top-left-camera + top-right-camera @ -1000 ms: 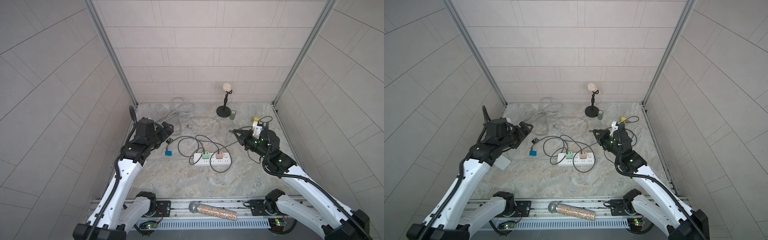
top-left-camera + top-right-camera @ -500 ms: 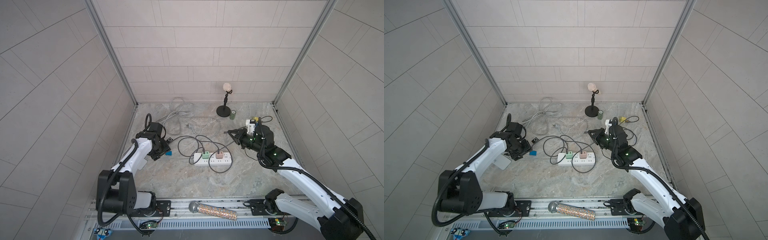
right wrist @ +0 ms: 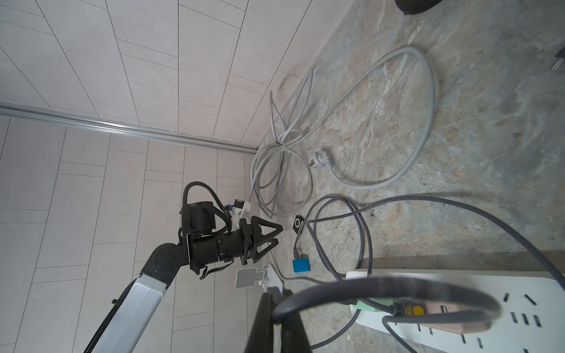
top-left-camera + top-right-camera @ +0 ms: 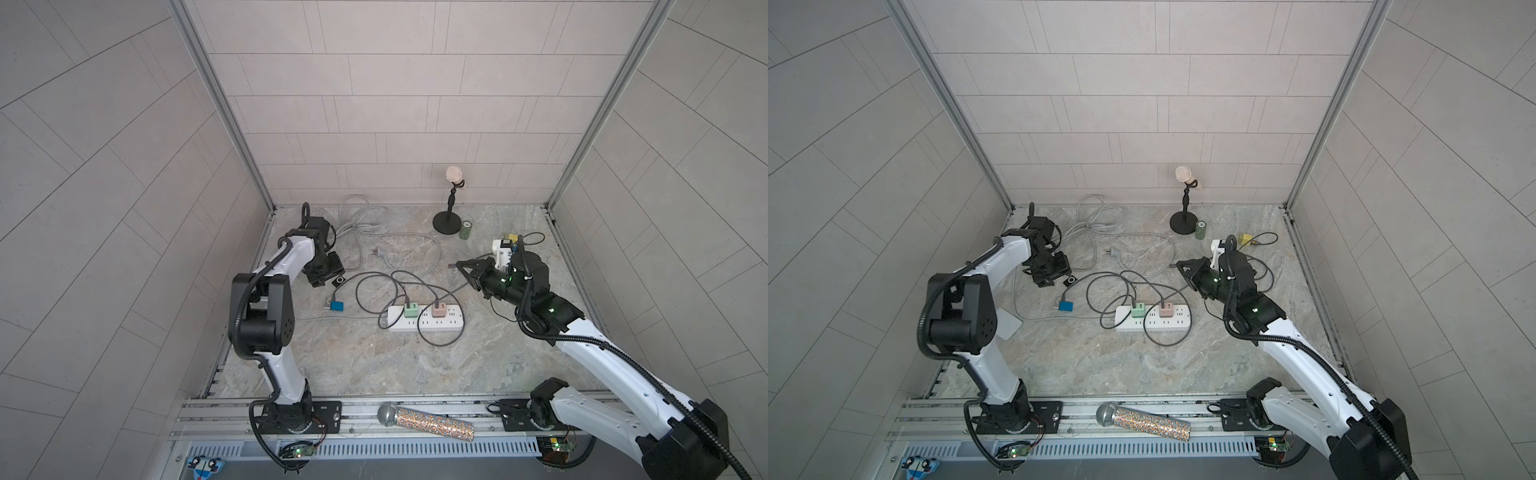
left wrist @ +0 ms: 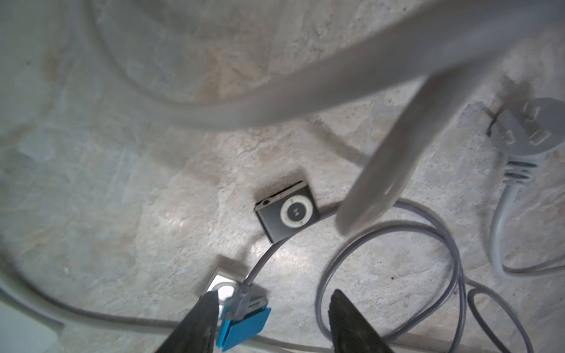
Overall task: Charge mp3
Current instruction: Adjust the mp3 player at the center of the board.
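A: Left claw, what's it doing?
B: Spread wide, nothing pinched. Hovers low over the table, tips pointing at the mp3.
A: Where's the mp3 exactly?
B: Flat on the table, face up, just ahead of the tips, approx. in line w/ the gap but beyond it. Not btwn the fingers, not touching either one.
A: Anything closer in?
B: Blue gadget, lying right by one finger, w/ a thin lead plugged in. That lead runs past the mp3's near corner; touching or just beside, can't tell.
A: Right claw?
B: Pressed together on the grey cable, near its free plug, which sticks out past the tips. Cable's other end sits in the pink adapter on the power strip.
A: Mp3 vs. right claw?
B: Well apart, out in front of it, cable loops lying btwn them. In the right wrist view it shows small, just off the left claw's tips.
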`<state>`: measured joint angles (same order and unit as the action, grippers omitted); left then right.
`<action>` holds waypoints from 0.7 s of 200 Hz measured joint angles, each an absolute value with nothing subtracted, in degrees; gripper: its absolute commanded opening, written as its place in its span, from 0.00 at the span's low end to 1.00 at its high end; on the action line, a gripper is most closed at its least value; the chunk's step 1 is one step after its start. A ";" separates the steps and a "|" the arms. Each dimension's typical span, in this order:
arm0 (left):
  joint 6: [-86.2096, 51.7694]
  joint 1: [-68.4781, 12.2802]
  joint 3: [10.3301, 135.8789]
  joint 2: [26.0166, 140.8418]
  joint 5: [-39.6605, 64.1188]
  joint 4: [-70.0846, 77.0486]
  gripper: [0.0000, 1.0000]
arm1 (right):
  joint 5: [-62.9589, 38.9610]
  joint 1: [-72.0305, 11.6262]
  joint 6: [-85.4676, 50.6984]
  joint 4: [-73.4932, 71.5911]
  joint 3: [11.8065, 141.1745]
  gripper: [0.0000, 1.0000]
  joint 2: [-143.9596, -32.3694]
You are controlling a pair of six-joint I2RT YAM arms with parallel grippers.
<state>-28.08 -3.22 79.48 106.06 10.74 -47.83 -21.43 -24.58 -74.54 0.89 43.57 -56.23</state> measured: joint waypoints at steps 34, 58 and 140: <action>-24.40 -4.01 85.06 112.77 10.22 -49.74 0.62 | -21.41 -24.58 -74.54 0.86 43.46 0.00 -56.25; -22.37 -4.12 86.80 115.37 9.08 -50.72 0.62 | -21.41 -24.58 -74.54 0.82 43.42 0.00 -56.25; -22.06 -4.62 83.37 115.39 10.66 -49.84 0.64 | -21.23 -24.58 -74.56 0.62 42.65 0.00 -56.27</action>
